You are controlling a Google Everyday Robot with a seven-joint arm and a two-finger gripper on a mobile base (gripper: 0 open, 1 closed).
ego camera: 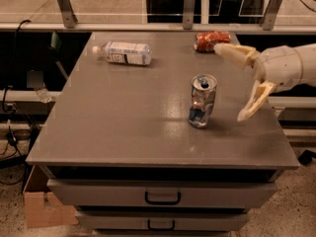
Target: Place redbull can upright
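The redbull can [202, 100], silver with blue patches and a dented side, stands upright on the grey table [123, 117], right of the middle, pull-tab top facing up. My gripper [236, 82] is open and empty, to the right of the can and apart from it. One cream finger [232, 52] points left near the red can, the other finger [254, 102] hangs down toward the table's right side.
A red-orange soda can [211, 40] lies on its side at the back right, just behind my upper finger. A clear plastic bottle with a white label [123, 53] lies at the back left. Drawers [163, 196] sit below the table's front edge.
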